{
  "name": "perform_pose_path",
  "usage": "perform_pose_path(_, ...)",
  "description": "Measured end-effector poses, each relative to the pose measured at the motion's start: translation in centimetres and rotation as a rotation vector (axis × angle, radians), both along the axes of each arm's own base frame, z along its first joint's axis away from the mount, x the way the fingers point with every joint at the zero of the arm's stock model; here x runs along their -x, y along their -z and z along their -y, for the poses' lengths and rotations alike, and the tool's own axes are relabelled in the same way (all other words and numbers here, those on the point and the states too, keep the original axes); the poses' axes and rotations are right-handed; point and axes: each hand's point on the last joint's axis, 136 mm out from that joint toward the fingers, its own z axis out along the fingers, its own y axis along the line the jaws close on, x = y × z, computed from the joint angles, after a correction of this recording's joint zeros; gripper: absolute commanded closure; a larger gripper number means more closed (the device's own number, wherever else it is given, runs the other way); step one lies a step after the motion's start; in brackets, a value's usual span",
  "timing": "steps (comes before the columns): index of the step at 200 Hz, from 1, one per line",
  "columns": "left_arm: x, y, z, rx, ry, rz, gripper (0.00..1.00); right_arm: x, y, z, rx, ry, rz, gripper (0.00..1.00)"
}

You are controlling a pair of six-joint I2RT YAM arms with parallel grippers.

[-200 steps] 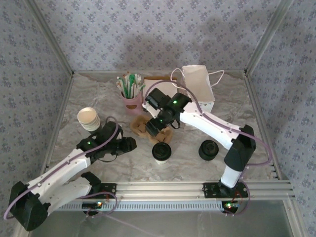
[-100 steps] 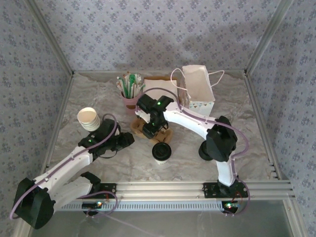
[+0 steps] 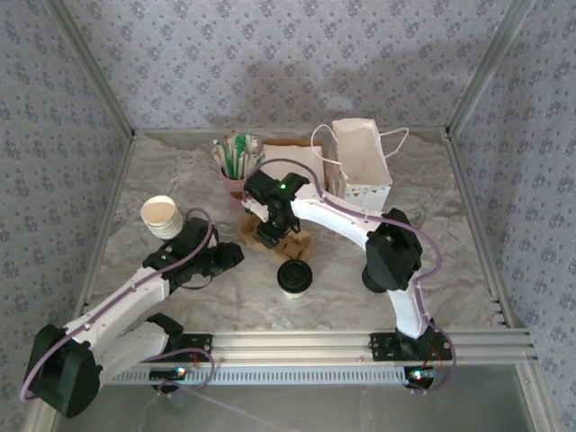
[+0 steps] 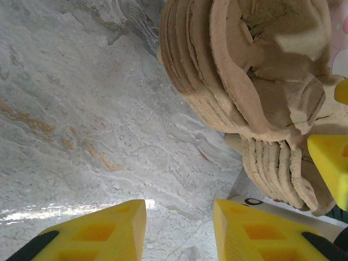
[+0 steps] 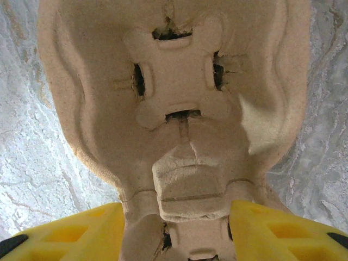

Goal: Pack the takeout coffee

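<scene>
The takeout coffee (image 3: pixel 294 277), a white cup under a black lid, stands alone on the marble table in the top view, in front of both grippers. Just behind it lies a stack of brown pulp cup carriers (image 3: pixel 302 241). My right gripper (image 3: pixel 270 232) points down onto that stack. In the right wrist view its yellow fingers (image 5: pixel 261 231) press both sides of the top carrier's (image 5: pixel 179 98) narrow middle. My left gripper (image 3: pixel 231 259) hovers low to the left of the stack, open, with bare marble between its fingers (image 4: pixel 103 231). The carrier stack (image 4: pixel 244 81) shows at upper right there.
A stack of lidless cream cups (image 3: pixel 162 216) stands at the left. A pink holder with straws (image 3: pixel 238 180) and a white paper bag (image 3: pixel 362 162) stand behind the carriers. A pile of black lids (image 3: pixel 371 270) sits partly behind the right arm.
The right arm swung left and lowered onto the carrier stack, its jaws narrowing onto the top carrier. The left gripper barely moved.
</scene>
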Motion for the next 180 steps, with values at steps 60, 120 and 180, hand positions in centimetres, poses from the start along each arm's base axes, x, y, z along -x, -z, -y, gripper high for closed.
perform_pose_path(60,-0.1,0.0,-0.1,0.003,-0.003,-0.001,0.63,-0.8,-0.2,0.0,0.012,0.007,0.022,0.41)
perform_pose_path(120,-0.1,0.0,-0.1,0.003,-0.003,-0.001,0.63,-1.2,0.7,0.2,0.028,0.015,0.01,0.41)
perform_pose_path(180,-0.1,0.0,-0.1,0.002,-0.003,-0.001,0.63,-1.2,1.0,0.1,0.034,0.009,0.006,0.42)
